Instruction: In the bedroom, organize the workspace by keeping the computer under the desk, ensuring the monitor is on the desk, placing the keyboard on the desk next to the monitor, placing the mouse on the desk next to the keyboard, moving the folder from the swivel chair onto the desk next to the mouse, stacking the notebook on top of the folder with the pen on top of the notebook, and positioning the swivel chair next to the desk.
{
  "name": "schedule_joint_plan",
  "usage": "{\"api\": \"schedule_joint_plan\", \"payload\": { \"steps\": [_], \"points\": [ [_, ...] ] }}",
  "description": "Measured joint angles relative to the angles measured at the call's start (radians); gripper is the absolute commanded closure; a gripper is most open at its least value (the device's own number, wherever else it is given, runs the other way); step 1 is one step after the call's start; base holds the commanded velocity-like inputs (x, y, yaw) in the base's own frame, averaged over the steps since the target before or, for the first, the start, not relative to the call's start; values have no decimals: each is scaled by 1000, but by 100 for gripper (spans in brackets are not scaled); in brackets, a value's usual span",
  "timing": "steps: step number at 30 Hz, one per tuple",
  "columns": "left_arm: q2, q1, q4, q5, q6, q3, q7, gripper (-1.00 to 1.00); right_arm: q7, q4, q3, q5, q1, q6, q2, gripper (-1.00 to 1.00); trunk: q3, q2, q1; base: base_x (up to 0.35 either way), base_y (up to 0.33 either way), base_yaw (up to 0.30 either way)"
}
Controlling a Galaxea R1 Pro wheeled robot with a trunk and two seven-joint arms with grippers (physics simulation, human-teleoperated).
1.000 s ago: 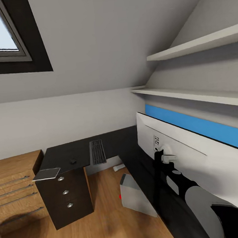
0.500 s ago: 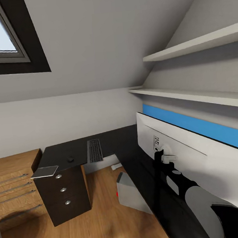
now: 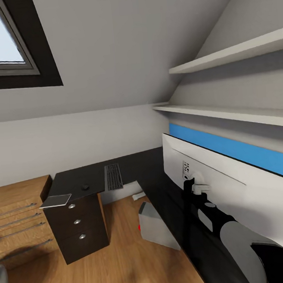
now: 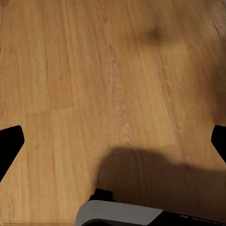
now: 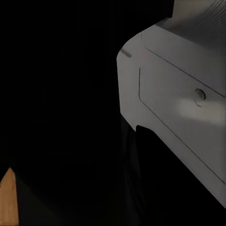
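The desk point(image 3: 131, 170) has a glossy black L-shaped top. On it lie the keyboard point(image 3: 113, 177) and, beside it, the mouse point(image 3: 85, 187). The grey notebook point(image 3: 56, 200) overhangs the corner above the drawers. Under the desk stands the grey computer point(image 3: 157, 227), and the white pen point(image 3: 139, 196) lies on the floor behind it. Close in front, the monitor point(image 3: 233, 193) shows its white back. My right gripper point(image 3: 197, 187) sits at its back mount, fingers hidden. My left gripper point(image 4: 113, 141) hangs open over bare wooden floor. The folder is out of view.
A light wooden drawer cabinet point(image 3: 19, 218) stands left of the desk's dark drawer unit point(image 3: 78, 227). Two white wall shelves point(image 3: 225, 114) run above the monitor, with a blue band point(image 3: 233, 148) behind its top edge. A grey rounded edge point(image 3: 1, 280) shows at lower left.
The camera has shifted: desk, keyboard, computer and shelves slid slightly left in the picture. The monitor and my right arm kept the same place in the view.
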Motion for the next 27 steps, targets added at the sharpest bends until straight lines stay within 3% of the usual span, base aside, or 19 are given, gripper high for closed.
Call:
{"api": "schedule_joint_plan", "payload": {
  "steps": [20,21,27],
  "points": [
    [0,0,0,0,0,-1,0,-100,2,0,1,0,0,0,-1,100,0,0,0,-5,0,0],
    [0,0,0,-1,0,-1,1,-100,2,0,1,0,0,0,-1,-100,0,0,0,0,0,0],
    [0,0,0,0,0,-1,1,-100,1,0,4,-2,0,0,-1,-100,0,0,0,0,0,0]
  ]
}}
